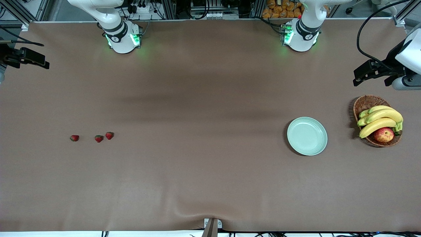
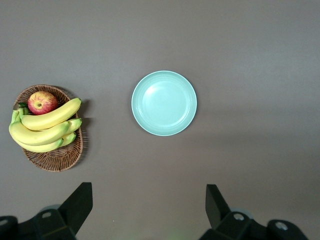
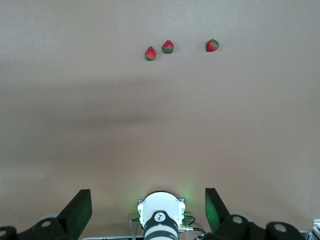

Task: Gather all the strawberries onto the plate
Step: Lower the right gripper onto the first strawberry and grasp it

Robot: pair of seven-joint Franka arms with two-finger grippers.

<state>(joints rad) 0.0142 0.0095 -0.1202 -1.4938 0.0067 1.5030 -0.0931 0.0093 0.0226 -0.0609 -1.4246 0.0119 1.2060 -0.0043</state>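
Three small red strawberries [image 1: 74,138] [image 1: 99,138] [image 1: 109,135] lie in a loose row on the brown table toward the right arm's end; the right wrist view shows them too [image 3: 150,53] [image 3: 168,47] [image 3: 212,45]. The pale mint-green plate [image 1: 307,136] sits with nothing on it toward the left arm's end, also in the left wrist view [image 2: 164,103]. My right gripper [image 1: 45,64] [image 3: 148,200] hangs open, high over the table's edge at the right arm's end. Open and holding nothing, my left gripper [image 1: 358,80] [image 2: 148,200] hangs high over the left arm's end.
A brown wicker basket [image 1: 365,103] [image 2: 55,160] with bananas [image 1: 381,118] and a red-yellow apple [image 1: 383,134] stands beside the plate, closer to the left arm's end. The right arm's base [image 3: 160,215] stands at the table's back edge.
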